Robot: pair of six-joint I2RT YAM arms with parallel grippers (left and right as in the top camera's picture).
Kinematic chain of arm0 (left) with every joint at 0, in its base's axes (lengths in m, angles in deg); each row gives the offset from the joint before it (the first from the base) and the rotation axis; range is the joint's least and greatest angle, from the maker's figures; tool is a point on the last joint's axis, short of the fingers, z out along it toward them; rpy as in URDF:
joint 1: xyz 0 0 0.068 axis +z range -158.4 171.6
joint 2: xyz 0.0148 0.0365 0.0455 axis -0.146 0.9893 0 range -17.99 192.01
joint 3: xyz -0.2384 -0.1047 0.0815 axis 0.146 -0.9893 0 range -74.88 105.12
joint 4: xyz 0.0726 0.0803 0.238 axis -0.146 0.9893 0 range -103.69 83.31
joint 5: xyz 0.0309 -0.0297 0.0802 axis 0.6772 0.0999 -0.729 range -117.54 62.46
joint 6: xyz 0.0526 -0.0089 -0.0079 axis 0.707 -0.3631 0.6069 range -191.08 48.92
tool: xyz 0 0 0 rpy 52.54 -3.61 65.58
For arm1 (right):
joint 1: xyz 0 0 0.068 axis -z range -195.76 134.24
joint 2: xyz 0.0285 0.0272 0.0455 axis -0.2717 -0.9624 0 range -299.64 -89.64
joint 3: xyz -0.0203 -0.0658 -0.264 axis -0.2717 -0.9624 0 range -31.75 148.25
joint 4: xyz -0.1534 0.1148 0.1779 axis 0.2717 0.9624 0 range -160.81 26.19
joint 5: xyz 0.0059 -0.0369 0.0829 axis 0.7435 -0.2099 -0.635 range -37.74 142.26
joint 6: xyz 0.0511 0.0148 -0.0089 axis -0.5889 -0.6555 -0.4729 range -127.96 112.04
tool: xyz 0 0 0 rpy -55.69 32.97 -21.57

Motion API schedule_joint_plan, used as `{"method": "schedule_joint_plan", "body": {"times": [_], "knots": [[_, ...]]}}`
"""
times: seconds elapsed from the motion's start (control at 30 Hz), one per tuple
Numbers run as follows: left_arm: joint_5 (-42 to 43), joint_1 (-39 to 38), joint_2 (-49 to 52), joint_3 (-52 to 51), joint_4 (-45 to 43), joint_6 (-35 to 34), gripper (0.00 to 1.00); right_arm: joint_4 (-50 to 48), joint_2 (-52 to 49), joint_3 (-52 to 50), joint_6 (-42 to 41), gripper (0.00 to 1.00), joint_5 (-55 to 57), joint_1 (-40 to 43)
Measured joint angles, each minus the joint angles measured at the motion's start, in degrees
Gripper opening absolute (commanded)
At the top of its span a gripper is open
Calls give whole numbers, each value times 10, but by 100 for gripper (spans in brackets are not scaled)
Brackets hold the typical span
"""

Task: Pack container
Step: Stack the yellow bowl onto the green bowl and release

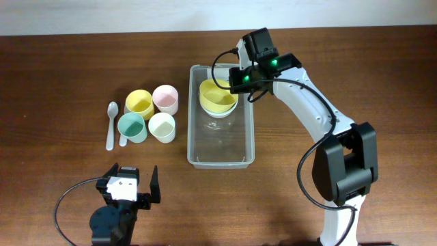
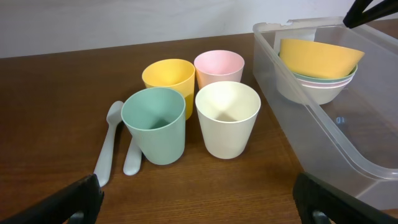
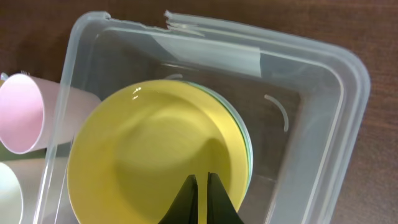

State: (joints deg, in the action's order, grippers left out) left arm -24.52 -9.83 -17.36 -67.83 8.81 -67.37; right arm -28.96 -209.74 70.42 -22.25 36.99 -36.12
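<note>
Near-left corner of desk [image 1: 61, 75]: left tool [image 1: 133, 179] parked low, fingers spread wide, nothing between them, facing the far edge. Beyond it, left of centre, 4 cups upright in a tight square: teal cup [image 2: 154, 124] and cream cup [image 2: 227, 119] on the near side, yellow cup [image 2: 169, 78] and pink cup [image 2: 219, 67] on the far side; all look empty from the left wrist view. 2 pale spoons lie just left of the cups, handles pointing at the near edge: long spoon [image 2: 107, 146] furthest left, short spoon [image 2: 132, 157] partly tucked against the teal cup. Container [image 1: 220, 161] sits about mid-desk, just right of the cups and close to them, long axis running near to far; near half bare. A pale strip [image 3: 211, 53] runs across its far short end. In the far half rests a stack of bowls [image 2: 314, 87]; yellow bowl [image 3: 155, 155] is on top, tilted, with a greenish rim and a white bowl showing beneath. Right arm [image 1: 311, 109] reaches in from the near-right corner to the container's far end. Right tool [image 3: 201, 180] hangs over the yellow bowl, fingers drawn narrow with only a thin slit between; cannot tell whether they touch the bowl.
</note>
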Motion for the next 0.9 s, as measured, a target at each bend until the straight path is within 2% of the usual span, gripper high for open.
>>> {"method": "schedule_joint_plan", "body": {"times": [0.23, 0.27, 0.3, 0.33, 0.37, 0.5, 0.73, 0.9], "knots": [[0, 0, 0, 0, 0, 0, 100, 19, 0, 0, 54, 4, -75, -9], [0, 0, 0, 0, 0, 0, 100, 20, 0, 0, 59, 8, -82, -14], [0, 0, 0, 0, 0, 0, 100, 20, 0, 0, 64, 22, -87, -20], [0, 0, 0, 0, 0, 0, 100, 20, 0, 0, 71, 29, -92, -26], [0, 0, 0, 0, 0, 0, 100, 21, 0, 0, 74, 31, -94, -34], [0, 0, 0, 0, 0, 0, 100, 29, 0, 0, 105, 31, -98, -51], [0, 0, 0, 0, 0, 0, 100, 45, 0, 0, 148, 13, -97, -61], [0, 0, 0, 0, 0, 0, 100, 47, -6, -1, 159, 12, -92, -61]]}}
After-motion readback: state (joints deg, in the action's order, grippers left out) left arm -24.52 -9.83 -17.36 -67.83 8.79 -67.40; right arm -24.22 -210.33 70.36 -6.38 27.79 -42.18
